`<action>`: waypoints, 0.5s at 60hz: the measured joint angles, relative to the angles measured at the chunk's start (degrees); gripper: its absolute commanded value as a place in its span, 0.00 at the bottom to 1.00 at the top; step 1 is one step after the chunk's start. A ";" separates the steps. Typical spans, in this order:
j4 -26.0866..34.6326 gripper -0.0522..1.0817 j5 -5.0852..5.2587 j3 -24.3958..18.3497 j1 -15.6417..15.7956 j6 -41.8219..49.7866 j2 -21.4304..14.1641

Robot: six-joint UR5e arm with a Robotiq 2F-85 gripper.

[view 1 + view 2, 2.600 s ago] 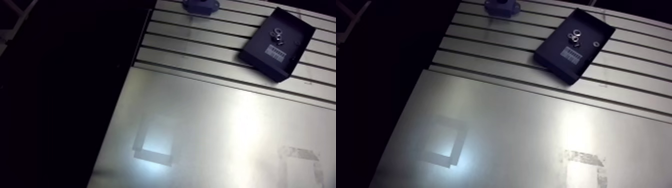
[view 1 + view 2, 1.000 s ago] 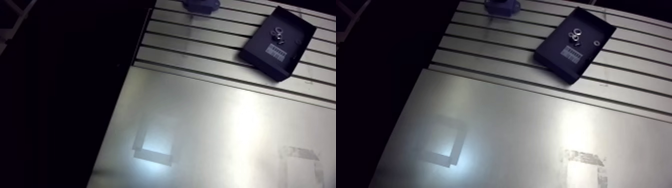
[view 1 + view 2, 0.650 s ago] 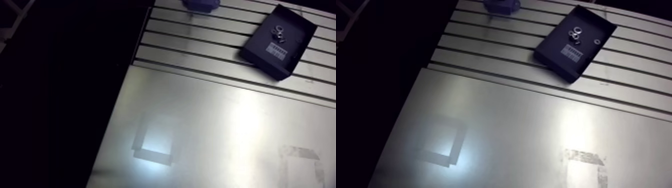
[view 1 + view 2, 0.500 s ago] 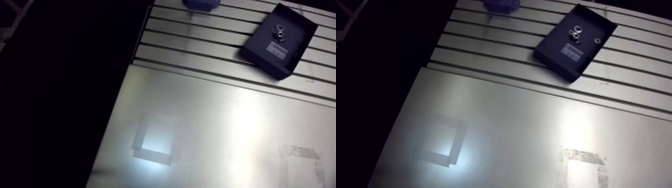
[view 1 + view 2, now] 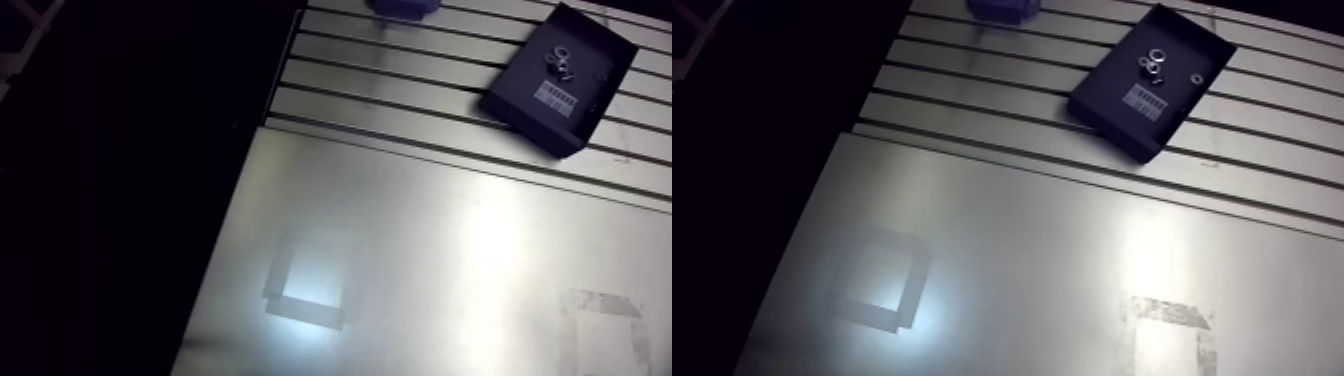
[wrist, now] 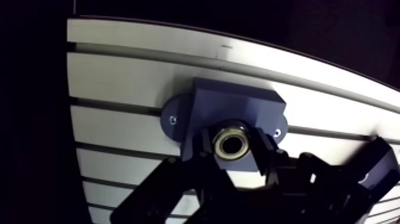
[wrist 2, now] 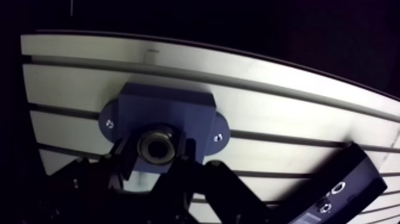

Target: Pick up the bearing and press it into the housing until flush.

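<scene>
The one black two-fingered gripper (image 7: 156,152) pinches a single silver ring-shaped bearing (image 6: 232,145) right at the one dark-blue block housing (image 6: 238,107) on the slotted aluminium table (image 6: 119,77), while one black tray (image 5: 1112,100) holds about five small metal rings (image 5: 1156,54).

The bearing (image 6: 233,145) is silver, the housing (image 6: 238,107) dark blue, the tray (image 5: 530,122) black, the table (image 6: 119,77) grey with dark slots.

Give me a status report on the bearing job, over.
Gripper shut on bearing. Bearing held at the blue housing; whether it is seated, cannot tell. Nothing seen in the way; black tray stands apart.
</scene>
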 measured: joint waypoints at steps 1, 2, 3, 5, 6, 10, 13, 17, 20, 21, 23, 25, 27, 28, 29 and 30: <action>-0.01 0.64 -0.05 0.02 0.00 0.00 -0.01; -0.01 0.64 -0.11 0.04 0.00 -0.01 0.00; -0.02 0.64 -0.16 0.06 0.00 0.00 -0.01; -0.03 0.64 -0.27 0.11 0.00 0.00 -0.02; -0.03 0.64 -0.35 0.13 0.00 0.00 -0.03; -0.04 0.64 -0.55 0.24 0.00 0.00 -0.03; -0.05 0.64 -0.65 0.29 0.00 0.00 -0.06; -0.06 0.64 -0.75 0.35 0.00 0.00 -0.10; -0.07 0.64 -0.83 0.40 0.01 0.00 -0.12; -0.07 0.64 -0.85 0.41 0.02 0.00 -0.13; -0.07 0.64 -0.88 0.42 0.03 0.00 -0.13; -0.07 0.64 -0.89 0.44 0.04 0.00 -0.14; -0.08 0.64 -0.91 0.47 0.05 0.00 -0.15; -0.08 0.64 -0.92 0.47 0.05 0.00 -0.15; -0.08 0.64 -0.92 0.48 0.06 0.00 -0.16; -0.08 0.64 -0.92 0.49 0.06 0.00 -0.16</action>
